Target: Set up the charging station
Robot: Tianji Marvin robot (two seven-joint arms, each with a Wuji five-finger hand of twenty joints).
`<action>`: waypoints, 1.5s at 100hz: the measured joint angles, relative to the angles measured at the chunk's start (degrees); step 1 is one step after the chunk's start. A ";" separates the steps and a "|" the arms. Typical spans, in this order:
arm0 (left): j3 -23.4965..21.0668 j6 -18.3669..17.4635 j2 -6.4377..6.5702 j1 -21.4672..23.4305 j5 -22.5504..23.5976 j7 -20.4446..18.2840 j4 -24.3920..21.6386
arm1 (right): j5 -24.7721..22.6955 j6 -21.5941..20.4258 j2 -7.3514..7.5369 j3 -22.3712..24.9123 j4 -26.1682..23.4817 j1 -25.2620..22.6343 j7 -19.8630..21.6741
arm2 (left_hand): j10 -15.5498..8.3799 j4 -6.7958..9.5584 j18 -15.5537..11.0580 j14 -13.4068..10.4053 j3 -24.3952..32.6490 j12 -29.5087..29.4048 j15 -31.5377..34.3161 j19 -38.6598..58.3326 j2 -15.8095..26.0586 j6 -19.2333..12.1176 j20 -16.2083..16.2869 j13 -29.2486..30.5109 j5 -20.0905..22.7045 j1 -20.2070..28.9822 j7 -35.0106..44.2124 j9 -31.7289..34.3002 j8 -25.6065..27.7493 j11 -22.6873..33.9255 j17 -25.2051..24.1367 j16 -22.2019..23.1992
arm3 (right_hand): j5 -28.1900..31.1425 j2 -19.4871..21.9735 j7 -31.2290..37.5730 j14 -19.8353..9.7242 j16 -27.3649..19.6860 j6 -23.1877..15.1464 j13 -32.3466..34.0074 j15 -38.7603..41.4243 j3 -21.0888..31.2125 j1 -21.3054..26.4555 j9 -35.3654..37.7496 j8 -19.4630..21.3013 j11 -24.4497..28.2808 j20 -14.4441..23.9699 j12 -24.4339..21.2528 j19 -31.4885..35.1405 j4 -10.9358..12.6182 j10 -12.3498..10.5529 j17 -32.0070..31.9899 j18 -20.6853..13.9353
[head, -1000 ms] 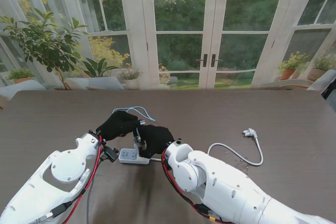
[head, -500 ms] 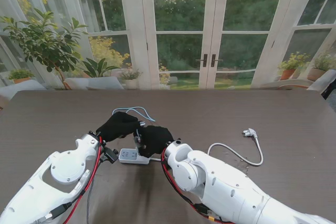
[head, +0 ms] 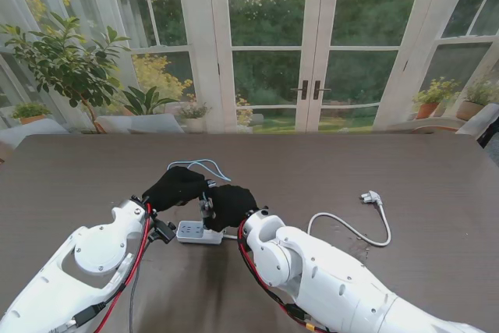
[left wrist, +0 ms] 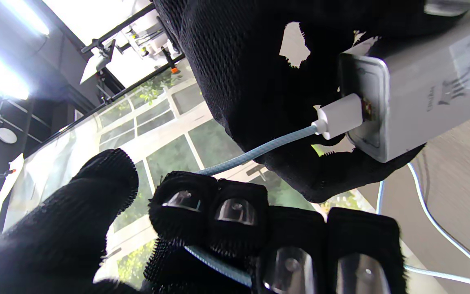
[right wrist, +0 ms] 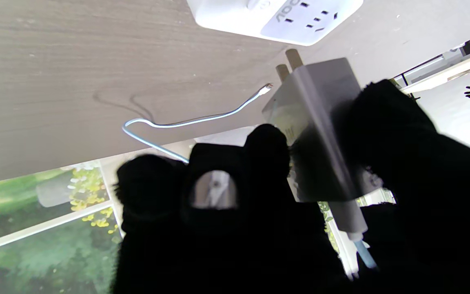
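Over power strip (right wrist: pixel 276 16), white charger (right wrist: pixel 320 122), prongs bare

glass french doors (head: pixel 312 44), potted plants (head: pixel 66 64), probably a garden beyond.

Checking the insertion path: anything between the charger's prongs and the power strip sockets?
Nothing visible. The right hand holds the charger with its prongs bare and aimed at the power strip; only open table lies in the gap. The blue cable trails off to the side.
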 measured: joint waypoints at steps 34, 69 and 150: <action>-1.76 3.58 -0.09 1.87 0.97 0.36 -2.66 | 1.11 0.34 -1.11 -0.11 1.58 -0.39 -1.87 | 4.15 0.00 4.63 4.30 -2.17 -11.23 -15.74 -0.01 1.87 3.82 -12.85 -0.08 1.19 0.06 -35.20 0.59 -18.55 -31.58 0.00 -6.29 | 1.26 -0.92 -0.02 -1.81 0.00 0.00 0.16 2.20 -0.01 -0.02 2.70 -0.54 -0.20 0.01 1.30 0.72 -0.59 0.24 3.99 -0.01; -4.60 4.16 0.00 3.84 8.37 2.48 -4.43 | 1.75 0.83 -1.17 -0.15 1.08 -0.95 -0.90 | 5.01 0.00 5.42 4.89 -3.63 -13.46 -19.05 -0.01 1.83 4.44 -14.16 -0.10 -1.33 0.03 -47.47 0.59 -20.61 -43.59 -0.07 -6.76 | 1.26 -0.92 -0.02 -1.87 0.00 0.00 0.16 2.27 -0.01 -0.02 2.76 -0.55 -0.23 0.66 1.98 0.83 -0.60 0.24 4.03 -0.11; -7.21 2.38 0.17 3.85 19.14 7.92 -3.99 | 2.48 1.39 -1.25 -0.03 0.53 -1.45 -0.73 | 6.35 0.00 9.80 6.99 -5.28 -10.87 -36.82 -2.56 1.77 3.78 -21.36 -0.88 -5.20 0.09 -53.18 -3.68 -21.65 -50.60 -1.63 -2.59 | 1.37 -0.92 -0.02 -2.33 0.00 0.00 0.16 2.94 -0.01 -0.02 2.77 -0.55 -0.28 1.36 2.67 0.87 -0.60 0.40 4.50 -0.56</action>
